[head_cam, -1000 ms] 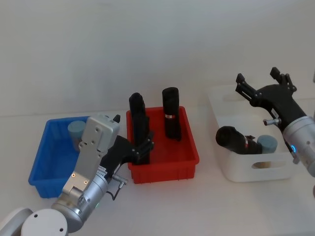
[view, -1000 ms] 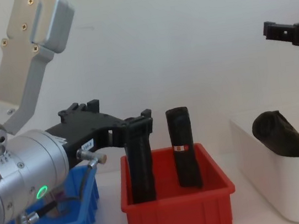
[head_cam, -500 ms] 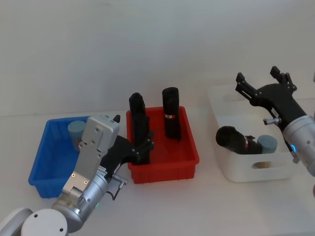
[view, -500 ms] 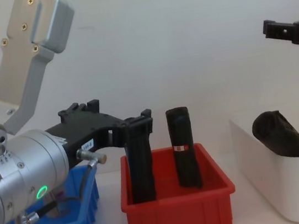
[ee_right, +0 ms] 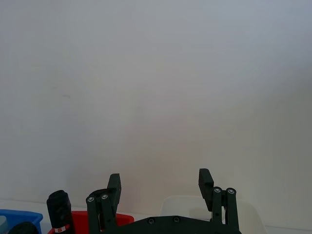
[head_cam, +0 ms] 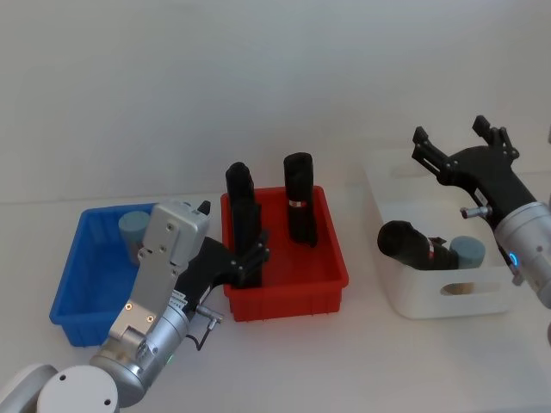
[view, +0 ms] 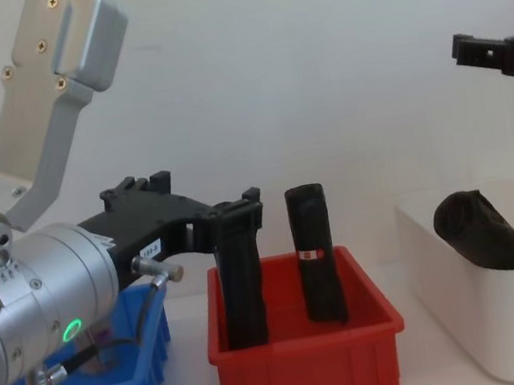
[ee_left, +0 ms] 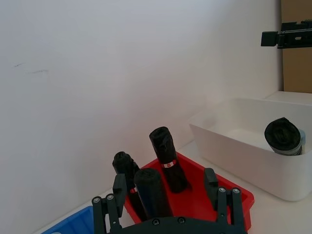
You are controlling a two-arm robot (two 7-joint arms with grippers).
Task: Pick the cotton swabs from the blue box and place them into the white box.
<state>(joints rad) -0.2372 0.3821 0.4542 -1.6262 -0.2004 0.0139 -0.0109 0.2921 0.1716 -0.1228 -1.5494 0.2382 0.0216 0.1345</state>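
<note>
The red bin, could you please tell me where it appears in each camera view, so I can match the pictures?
Head view: the red bin sits at centre, between the blue box and the white box.
Chest view: lower centre.
Left wrist view: bottom centre, behind the left gripper.
Right wrist view: a red sliver at the bottom left, behind the right gripper.
Shared landmark: the black roll with a red-and-white band standing in it.

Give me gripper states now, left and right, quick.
Left gripper: open, holding nothing, by the red bin.
Right gripper: open, holding nothing, raised over the white box.
</note>
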